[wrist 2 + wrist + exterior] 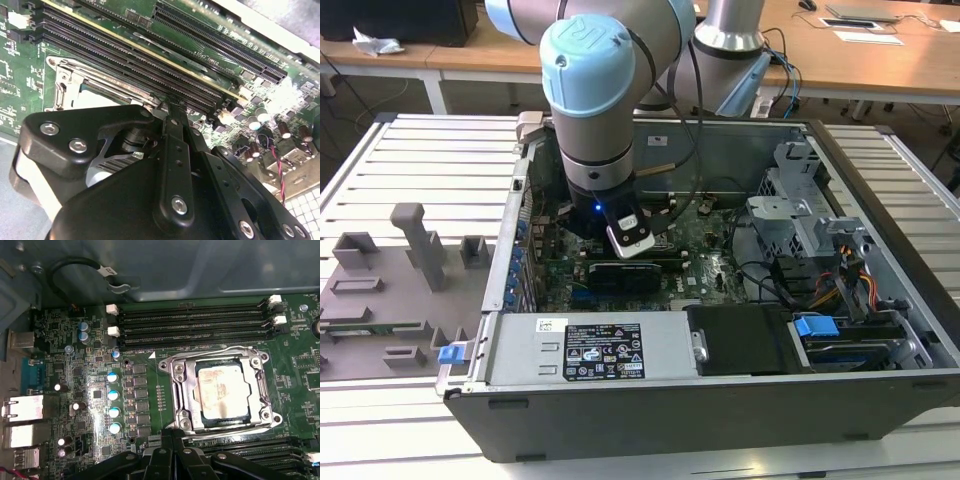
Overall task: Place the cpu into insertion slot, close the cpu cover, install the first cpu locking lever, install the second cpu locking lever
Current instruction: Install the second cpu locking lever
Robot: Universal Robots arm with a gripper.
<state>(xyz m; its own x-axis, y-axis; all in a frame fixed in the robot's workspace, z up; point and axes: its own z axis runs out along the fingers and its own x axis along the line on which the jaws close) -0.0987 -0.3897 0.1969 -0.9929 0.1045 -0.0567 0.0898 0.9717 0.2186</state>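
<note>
We see little writing we can make out: a white-and-black sticker (604, 351) sits on the grey power supply box (585, 350) at the near edge of the open computer case (880, 300) in the exterior view, its print too small for us to read, and the green motherboard (150, 390) in the first wrist view carries only fine white markings that stay unreadable. The arm (595, 110) reaches down into the case over the board, and the gripper (172, 437) hangs low just beside the insertion slot (182, 405). In both wrist views its black fingers (172, 150) appear pressed together at the tips with no gap between them, so we judge the claw closed and holding nothing we can see, though the linkage hides part of the tips. The cpu (222, 392) lies flat in the socket, its dull silver face up with a pale smear across it. The cpu cover (220, 357) lies down around the chip, its metal frame bordering the chip on all sides, and the chip shows through its window. We see the fingertips close to the near rim of that frame, and whether they touch it we cannot tell. Long black memory slots (195, 325) run along the far side of the socket.
</note>
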